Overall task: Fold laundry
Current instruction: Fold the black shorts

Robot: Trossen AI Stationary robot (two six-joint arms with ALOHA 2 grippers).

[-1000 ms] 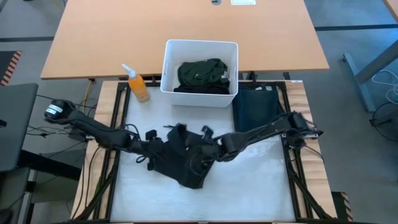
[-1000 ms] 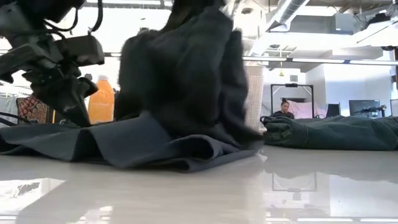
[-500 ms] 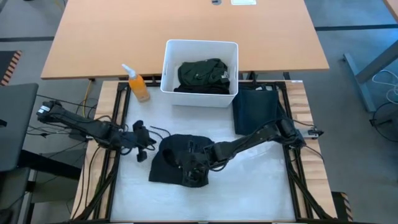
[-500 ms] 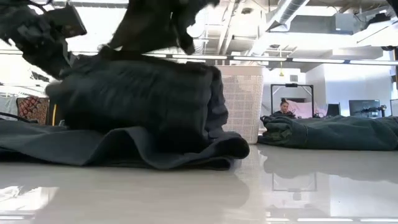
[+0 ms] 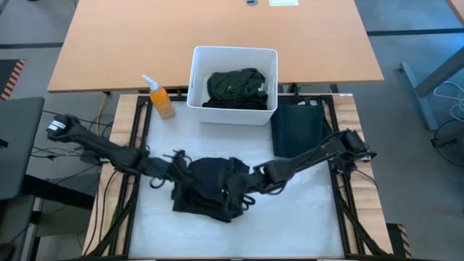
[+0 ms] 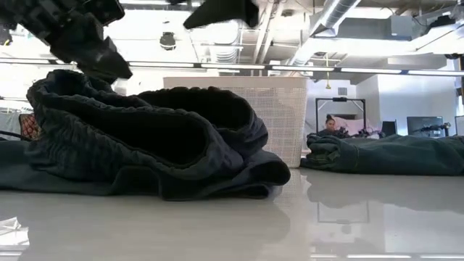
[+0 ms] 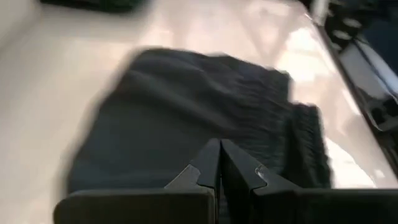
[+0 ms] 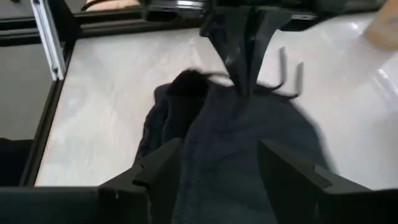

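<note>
My right gripper (image 5: 245,190) hangs with fingers spread just above the bunched black soft garment (image 5: 210,187), so the fold can settle on the white surface (image 5: 304,210). My left gripper (image 5: 176,165), fingers pressed together and empty, sits at the cloth's far edge, clear of it.

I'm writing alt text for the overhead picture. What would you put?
Two dark robot arms meet over a crumpled black garment on a white table. Behind it stand a white bin of dark green clothing and an orange spray bottle.
</note>
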